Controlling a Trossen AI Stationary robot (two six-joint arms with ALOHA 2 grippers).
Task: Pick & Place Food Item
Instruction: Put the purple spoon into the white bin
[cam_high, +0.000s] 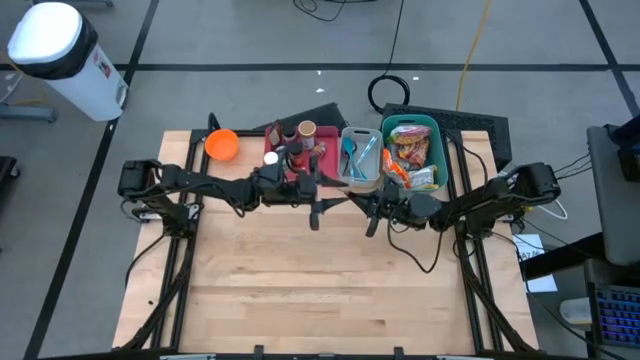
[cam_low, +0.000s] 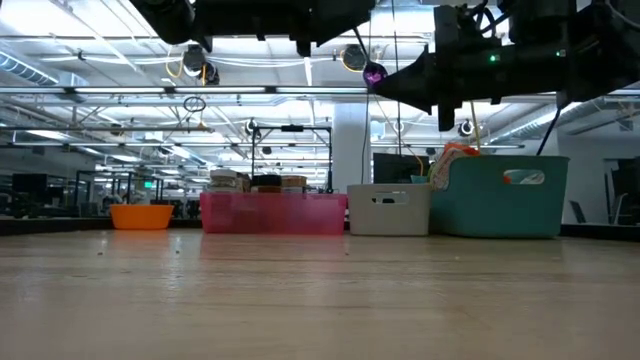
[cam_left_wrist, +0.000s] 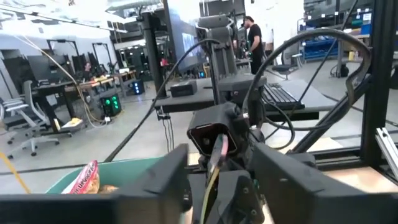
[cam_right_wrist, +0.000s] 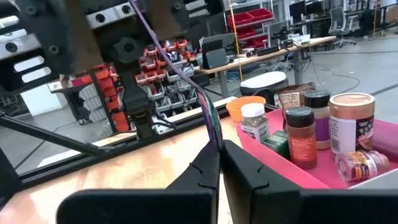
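Labels on spice jars (cam_right_wrist: 303, 134) (pink tray (cam_right_wrist: 292, 165)) unreadable

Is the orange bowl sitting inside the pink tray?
No, the orange bowl sits on the table by itself, beside the pink tray that holds the spice jars.

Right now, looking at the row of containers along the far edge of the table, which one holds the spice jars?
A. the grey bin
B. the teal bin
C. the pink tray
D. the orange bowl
C: the spice jars stand inside the pink tray, beside the orange bowl.
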